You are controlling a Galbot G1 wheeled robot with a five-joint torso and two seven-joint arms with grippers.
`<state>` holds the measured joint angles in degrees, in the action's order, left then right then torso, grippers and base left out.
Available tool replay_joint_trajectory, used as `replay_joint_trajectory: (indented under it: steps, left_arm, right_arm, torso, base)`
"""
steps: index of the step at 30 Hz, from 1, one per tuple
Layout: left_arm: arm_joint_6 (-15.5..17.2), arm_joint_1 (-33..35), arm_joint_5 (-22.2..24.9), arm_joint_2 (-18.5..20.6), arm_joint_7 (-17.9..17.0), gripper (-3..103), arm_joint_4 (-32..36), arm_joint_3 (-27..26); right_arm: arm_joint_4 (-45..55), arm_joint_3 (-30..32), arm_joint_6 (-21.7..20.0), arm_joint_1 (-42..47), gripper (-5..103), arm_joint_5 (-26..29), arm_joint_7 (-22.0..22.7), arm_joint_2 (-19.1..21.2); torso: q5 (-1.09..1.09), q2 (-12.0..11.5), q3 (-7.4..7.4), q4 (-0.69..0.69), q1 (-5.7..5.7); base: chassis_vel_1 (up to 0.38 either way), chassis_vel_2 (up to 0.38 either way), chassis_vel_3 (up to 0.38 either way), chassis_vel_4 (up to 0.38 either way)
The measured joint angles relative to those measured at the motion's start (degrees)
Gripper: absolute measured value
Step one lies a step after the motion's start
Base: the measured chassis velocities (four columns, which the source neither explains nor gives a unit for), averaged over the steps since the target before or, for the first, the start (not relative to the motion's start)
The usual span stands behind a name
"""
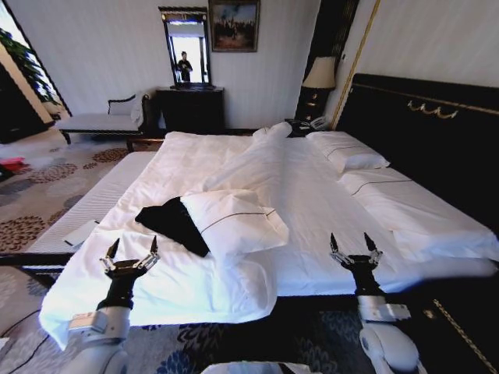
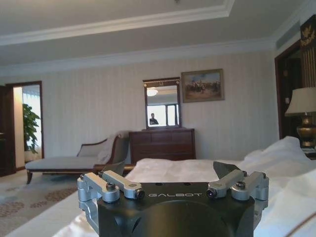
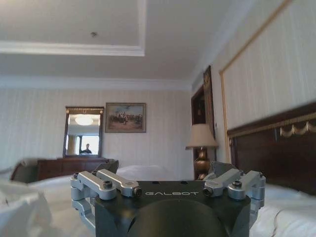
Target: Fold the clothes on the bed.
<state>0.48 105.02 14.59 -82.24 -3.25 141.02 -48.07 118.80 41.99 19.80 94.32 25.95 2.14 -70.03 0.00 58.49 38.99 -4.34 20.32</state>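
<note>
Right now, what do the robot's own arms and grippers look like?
Both arms are white with rounded joints, narrowing to black wrists. The left gripper and right gripper each have a black body lettered GALBOT in white, silver metal linkages with dark screws, and two dark pointed fingers.

Left gripper (image 1: 132, 248): black pointed fingertips, silver metal linkage bars, black wrist section.
Right gripper (image 1: 352, 242): same build; black tips, silver links.
Forearms: pale grey-white rounded casings below black wrists.
Gripper housing, wrist views: matte black block, white "GALBOT" lettering.
Fasteners: dark round screws at each silver link pivot.
</note>
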Motion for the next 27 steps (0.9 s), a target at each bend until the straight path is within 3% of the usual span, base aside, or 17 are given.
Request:
replay_joint_trajectory:
  steps: [2,3,4,7,8,10,12,13,16,17,21,27]
  left_arm:
    - [0.1,0.8,0.4,0.2,-0.2,100,1.1,-1.4]
    - [0.1,0.8,0.4,0.2,-0.2,100,1.1,-1.4]
    - [0.1,1.2,0.5,0.1,-0.2,100,1.6,-2.0]
    - [0.1,2.6,0.6,-0.4,-0.4,100,2.3,-3.4]
    - [0.1,2.6,0.6,-0.4,-0.4,100,2.3,-3.4]
    - [0.1,3.5,0.3,-1.0,-0.4,100,2.4,-3.8]
    - [-0.1,4.4,-0.1,-1.7,-0.4,100,2.4,-4.3]
    - [-0.1,4.4,-0.1,-1.7,-0.4,100,2.4,-4.3]
    - [-0.4,5.4,-0.5,-2.7,-0.5,100,2.4,-5.4]
    - [-0.4,5.4,-0.5,-2.7,-0.5,100,2.4,-5.4]
    - [-0.8,6.0,-1.2,-3.8,-0.6,100,2.4,-6.7]
    - [-0.9,6.2,-1.6,-4.5,-0.6,100,2.3,-7.4]
  right_arm:
    - [1.5,-2.2,-3.9,-1.3,100,6.7,2.4,3.6]
    - [1.5,-2.2,-3.9,-1.3,100,6.7,2.4,3.6]
    - [2.5,-3.6,-6.4,-2.3,100,11.5,4.4,5.7]
    - [6.4,-7.6,-16.5,-7.1,100,33.1,13.5,12.0]
    - [6.4,-7.6,-16.5,-7.1,100,33.1,13.5,12.0]
    - [7.1,-8.8,-23.1,-11.2,100,46.1,18.9,14.9]
    - [6.0,-10.1,-26.4,-15.0,100,53.6,21.1,16.7]
    - [6.0,-10.1,-26.4,-15.0,100,53.6,21.1,16.7]
    - [3.8,-12.8,-29.8,-22.2,100,64.1,24.7,18.0]
    - [3.8,-12.8,-29.8,-22.2,100,64.1,24.7,18.0]
    - [0.0,-17.4,-33.5,-33.0,100,75.2,28.9,17.9]
    - [-5.9,-22.9,-39.3,-41.3,100,80.9,34.5,16.7]
  torso:
    - [0.02,0.0,-0.01,0.0,-0.03]
    - [0.02,0.0,-0.01,0.0,-0.03]
    - [0.0,0.0,-0.02,0.02,-0.04]
    - [0.0,0.0,-0.01,0.03,-0.03]
    - [0.0,0.0,-0.01,0.03,-0.03]
    - [0.0,0.0,0.0,0.03,-0.02]
    - [0.0,0.0,0.0,0.02,-0.01]
    - [0.0,0.0,0.0,0.02,-0.01]
    - [0.02,0.0,-0.01,0.01,-0.02]
    - [0.02,0.0,-0.01,0.01,-0.02]
    - [0.0,0.0,0.0,0.03,-0.02]
    - [0.01,0.0,0.0,0.02,-0.02]
  base:
    - [0.0,0.0,0.0,0.0]
    - [0.0,0.0,0.0,0.0]
    - [0.0,0.0,0.0,0.0]
    - [0.0,0.0,0.0,0.0]
    - [0.0,0.0,0.0,0.0]
    - [0.0,0.0,0.0,0.0]
    - [0.0,0.0,0.0,0.0]
    - [0.0,0.0,0.0,0.0]
    - [0.0,0.0,0.0,0.0]
    - [0.0,0.0,0.0,0.0]
    - [0.0,0.0,0.0,0.0]
    - [0.0,0.0,0.0,0.0]
